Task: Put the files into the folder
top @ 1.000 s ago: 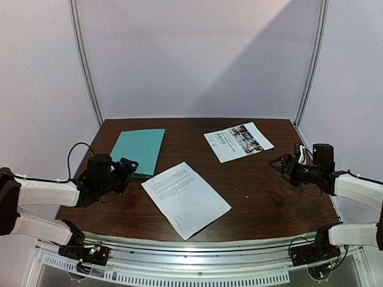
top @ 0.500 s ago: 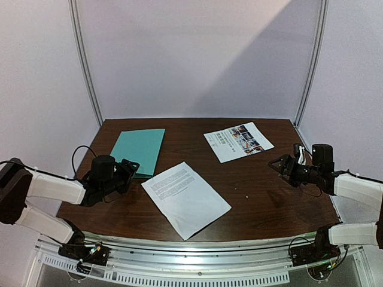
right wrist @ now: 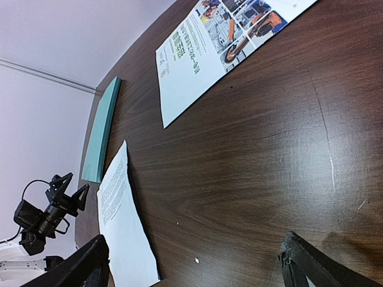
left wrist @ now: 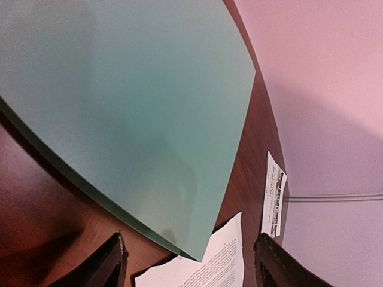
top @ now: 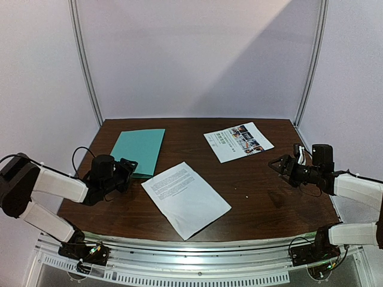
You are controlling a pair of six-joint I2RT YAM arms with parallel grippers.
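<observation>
Top external view has the teal-green folder (top: 139, 152) lying closed and flat at the far left of the dark wooden table (top: 263, 197), its long sides running roughly away from the arms. Just beside its near right corner, the plain text sheet (top: 185, 199) lies flat and skewed in the middle of the table, toward the near edge. Whether the sheet's corner touches the folder cannot be told from above, and the left wrist view shows only that the two corners lie very close. The colour-photo sheet (top: 238, 142) lies flat at the far right, turned at an angle, well apart from both the folder and the other sheet. The left gripper (top: 130, 167) hovers low at the folder's near edge, pointing toward that near right corner. Its jaws stand open with nothing between them, and in the left wrist view its two dark fingers (left wrist: 114, 266) sit on either side of the folder's corner, apart from it. The left arm (top: 57, 185) reaches in from the left side, its forearm nearly level and close to the table. The right gripper (top: 276, 164) hangs above the table's right edge, pointing left toward the middle, jaws spread wide and empty, near but clear of the colour-photo sheet. The right arm (top: 359, 188) stretches in from the right, forearm roughly level.
</observation>
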